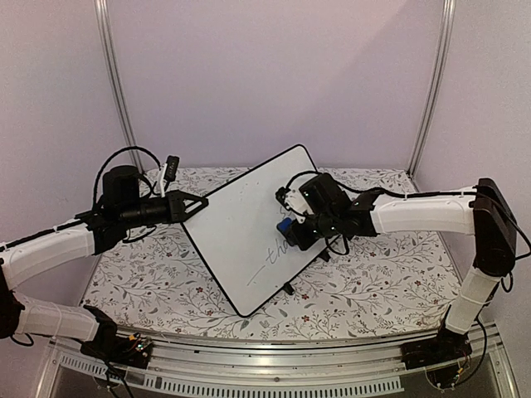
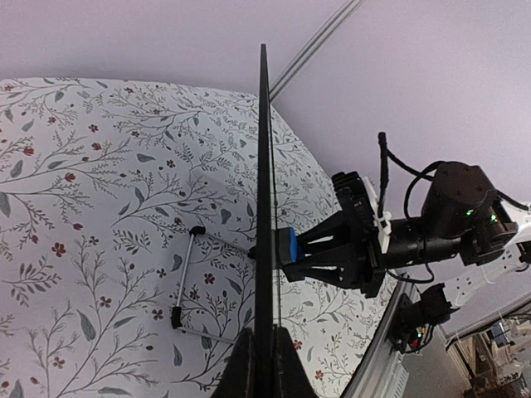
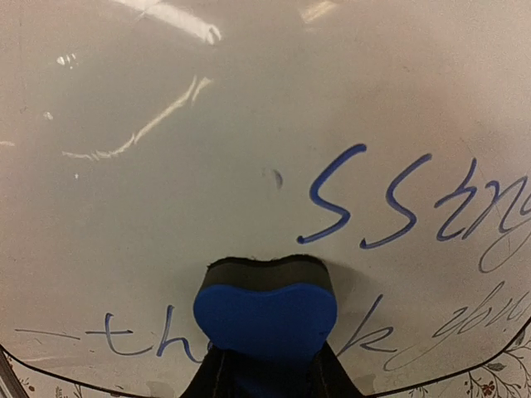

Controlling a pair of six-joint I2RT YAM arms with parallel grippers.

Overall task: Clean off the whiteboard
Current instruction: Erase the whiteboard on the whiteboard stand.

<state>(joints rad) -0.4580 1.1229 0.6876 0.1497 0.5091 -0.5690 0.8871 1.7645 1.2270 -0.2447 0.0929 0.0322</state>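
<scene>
Down at the near edge, our two arms are bolted to a metal rail [image 1: 290, 365]. Past the rail lies the table [image 1: 166, 282], covered by a cloth with leaves and little flowers.

Near the middle of the table we see the whiteboard [image 1: 241, 232]. It is turned at a slant, with one rounded corner pointing at us. A thin wire stand [image 2: 187, 282] sticks out from its back, down toward the cloth.

Our left gripper [image 1: 195, 203] reaches in from the left. Its two fingers [image 2: 241, 369] are pinched tight on the board's black frame, one finger on each side of the edge.

Our right gripper [image 1: 290, 230] comes in from the right. Its fingers are squeezed onto a blue eraser [image 3: 265, 311]. The dark felt side of the eraser is pressed flat against the white face of the board. From the left wrist we see the eraser [image 2: 287, 246] touching the board side-on.

Blue writing [image 3: 365, 199] sits just above the eraser and to its right. More blue letters [image 3: 141, 336] run along the bottom, to the left of the eraser. The upper left part of the board is shiny and white.

Behind everything stands a plain pale wall [image 1: 274, 75].
</scene>
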